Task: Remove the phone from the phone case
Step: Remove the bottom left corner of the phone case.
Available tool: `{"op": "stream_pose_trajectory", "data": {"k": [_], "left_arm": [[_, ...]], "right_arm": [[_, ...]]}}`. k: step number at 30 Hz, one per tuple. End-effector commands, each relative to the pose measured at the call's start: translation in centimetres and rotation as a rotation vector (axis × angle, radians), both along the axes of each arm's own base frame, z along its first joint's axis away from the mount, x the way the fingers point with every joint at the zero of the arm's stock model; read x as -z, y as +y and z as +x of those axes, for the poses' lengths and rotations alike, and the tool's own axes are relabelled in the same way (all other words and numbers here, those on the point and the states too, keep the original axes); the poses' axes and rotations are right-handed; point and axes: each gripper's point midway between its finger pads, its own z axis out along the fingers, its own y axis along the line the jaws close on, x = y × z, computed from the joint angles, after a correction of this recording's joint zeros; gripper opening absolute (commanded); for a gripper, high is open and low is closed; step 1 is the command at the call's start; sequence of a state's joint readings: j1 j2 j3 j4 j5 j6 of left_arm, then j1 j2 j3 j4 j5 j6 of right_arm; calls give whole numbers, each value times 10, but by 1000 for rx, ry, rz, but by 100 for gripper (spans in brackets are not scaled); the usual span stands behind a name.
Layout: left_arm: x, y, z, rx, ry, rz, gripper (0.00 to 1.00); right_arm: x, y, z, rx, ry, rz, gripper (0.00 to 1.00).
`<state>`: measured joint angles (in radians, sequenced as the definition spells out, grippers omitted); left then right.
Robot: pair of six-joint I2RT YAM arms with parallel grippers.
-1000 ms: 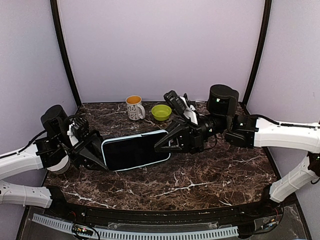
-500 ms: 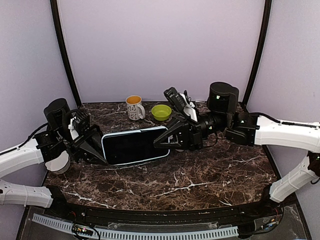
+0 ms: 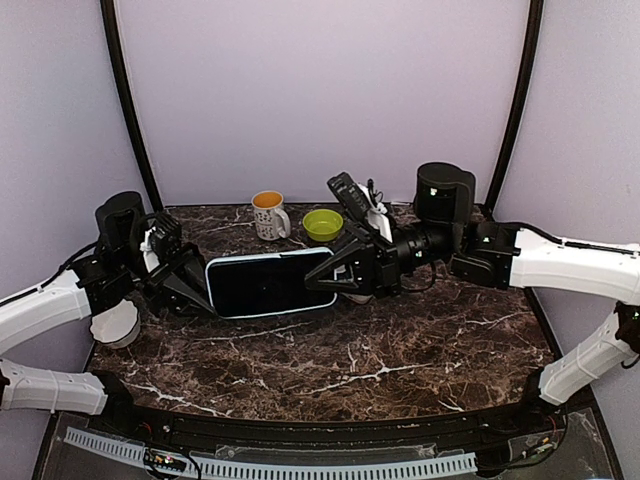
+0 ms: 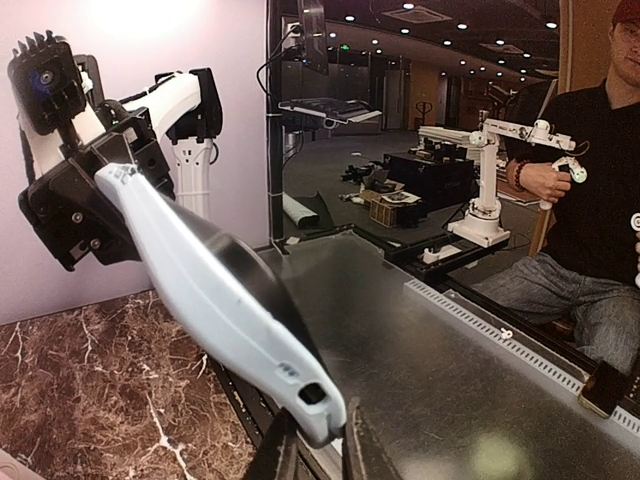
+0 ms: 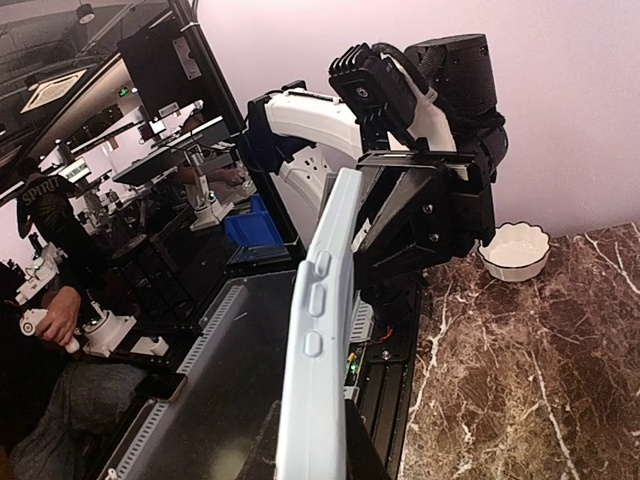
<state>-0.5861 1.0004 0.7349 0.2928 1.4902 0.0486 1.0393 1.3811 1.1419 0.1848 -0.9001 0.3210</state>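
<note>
The phone (image 3: pixel 268 284), dark screen facing the top camera, sits in a pale blue case (image 3: pixel 325 253) and is held up off the marble table between both grippers. My left gripper (image 3: pixel 196 290) is shut on the phone's left end; in the left wrist view its fingers pinch the case corner (image 4: pixel 312 405) by the port. My right gripper (image 3: pixel 322 279) is shut on the right end; in the right wrist view the case's edge with side buttons (image 5: pixel 315 320) stands between its fingers.
A white mug (image 3: pixel 268 215) with orange inside and a green bowl (image 3: pixel 322 223) stand at the table's back. A white dish (image 3: pixel 113 325) lies under my left arm, also in the right wrist view (image 5: pixel 514 250).
Both grippers have moved the phone slightly toward the back, and it has levelled out from a tilt. The left gripper has closed a little further; the right grip is unchanged.
</note>
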Motion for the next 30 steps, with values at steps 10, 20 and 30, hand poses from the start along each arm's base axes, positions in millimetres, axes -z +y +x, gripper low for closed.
{"op": "stream_pose_trajectory", "data": {"k": [10,20,30], "left_arm": [[-3,0,50,-172,-90,4,9],[0,8,65,-224,-97,10,9],[-2,13,72,-316,-116,36,60]], "right_arm": [[-42,-20,-54,-297,-88,98,0],[-45,-23,-55,-313,-90,82,0],[-42,-16,-31,-123,-179,50,0]]}}
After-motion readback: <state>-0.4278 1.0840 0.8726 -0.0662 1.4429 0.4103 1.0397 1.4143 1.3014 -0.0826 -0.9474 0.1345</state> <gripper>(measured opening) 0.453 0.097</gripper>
